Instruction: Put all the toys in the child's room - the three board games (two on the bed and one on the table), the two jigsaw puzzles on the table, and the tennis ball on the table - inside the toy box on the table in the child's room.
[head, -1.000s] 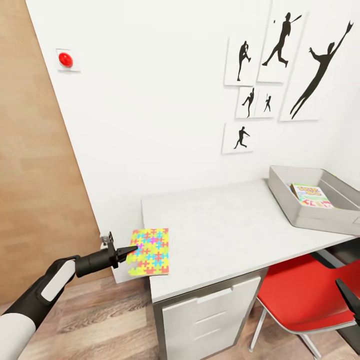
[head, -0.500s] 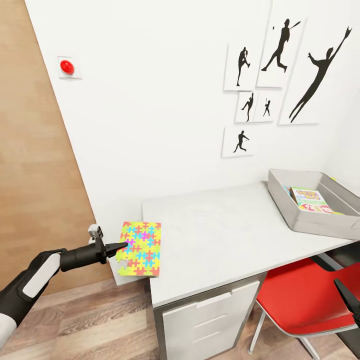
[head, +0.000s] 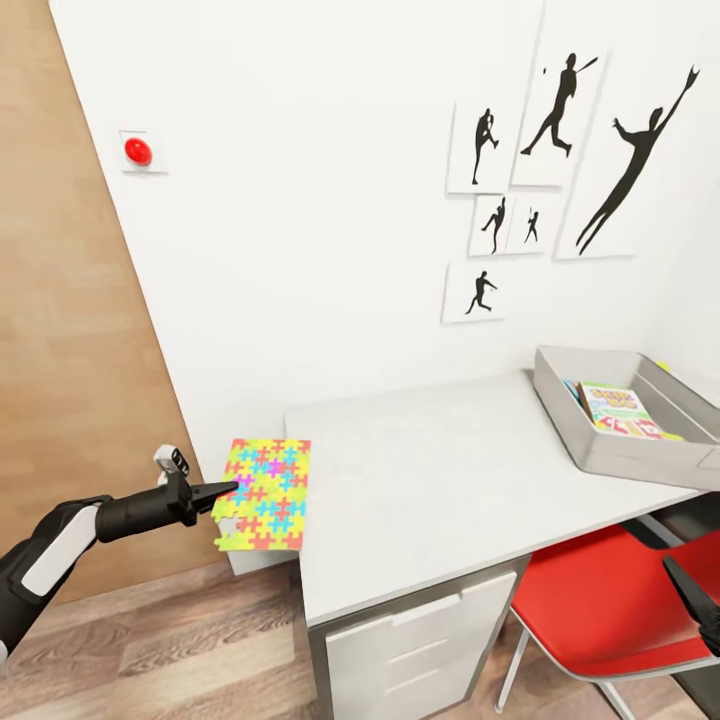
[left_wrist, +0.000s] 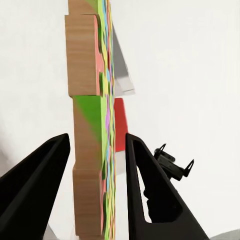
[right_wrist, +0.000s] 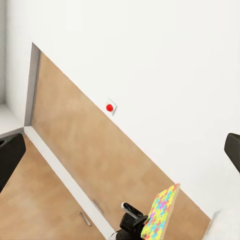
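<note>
My left gripper (head: 226, 489) is shut on the edge of a jigsaw puzzle (head: 265, 480), a thin sheet of red, yellow, green and blue pieces. The sheet hangs in the air, mostly past the left end of the table (head: 440, 480). In the left wrist view the jigsaw puzzle (left_wrist: 95, 150) stands edge-on between the two black fingers (left_wrist: 145, 185). The grey toy box (head: 620, 455) sits at the table's right end with a board game (head: 612, 408) inside. My right gripper (head: 690, 592) is low at the right, open, with nothing in it. The bed is out of view.
A red chair (head: 600, 590) stands under the table's right part, beside a white drawer unit (head: 420, 640). A wooden panel (head: 70, 300) runs along the left, close to the left arm. On the white wall are a red button (head: 138, 151) and black silhouette pictures (head: 560, 130).
The left gripper has carried the jigsaw puzzle leftward and a little up, from the table's left corner to mostly off its edge. The head view shifted slightly.
</note>
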